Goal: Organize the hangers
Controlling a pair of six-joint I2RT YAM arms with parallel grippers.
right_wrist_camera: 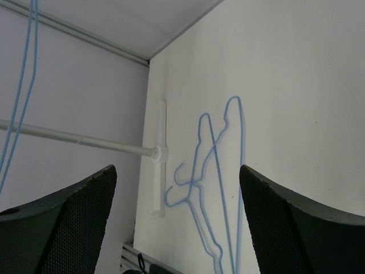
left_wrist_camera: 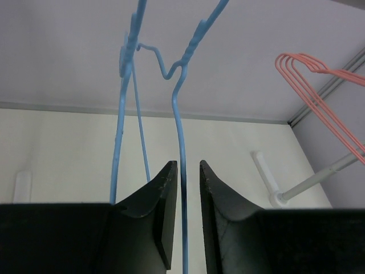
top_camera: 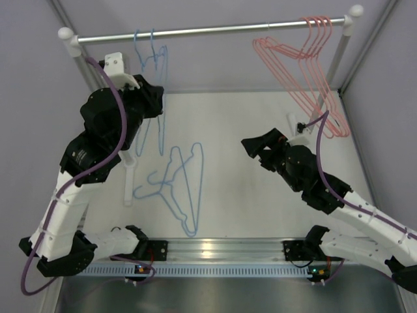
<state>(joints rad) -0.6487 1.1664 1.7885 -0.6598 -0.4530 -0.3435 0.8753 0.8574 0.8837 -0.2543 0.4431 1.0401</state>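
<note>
Your white bench fills the middle of the overhead view, closed in by pale walls on three sides. Across its far end runs the thick silver metal rail, carried on white posts.

The thin wire clothes hangers sit in three groups. Four pink-red hangers hang bunched together by their hooks near the right end of the rail. Two light blue hangers hang near the left end, side by side. Two more light blue wire hangers lie flat on the bench left of centre, overlapping each other, with their hooks pointing left.

Your left arm is raised to the hung blue pair. The left pincer is parted only a little, and one blue wire runs straight down through the gap, close against one finger; it does not look pinched.

Your right arm reaches over the right half of the bench, below the pink-red group. The right pincer is spread wide with nothing between its fingers.
</note>
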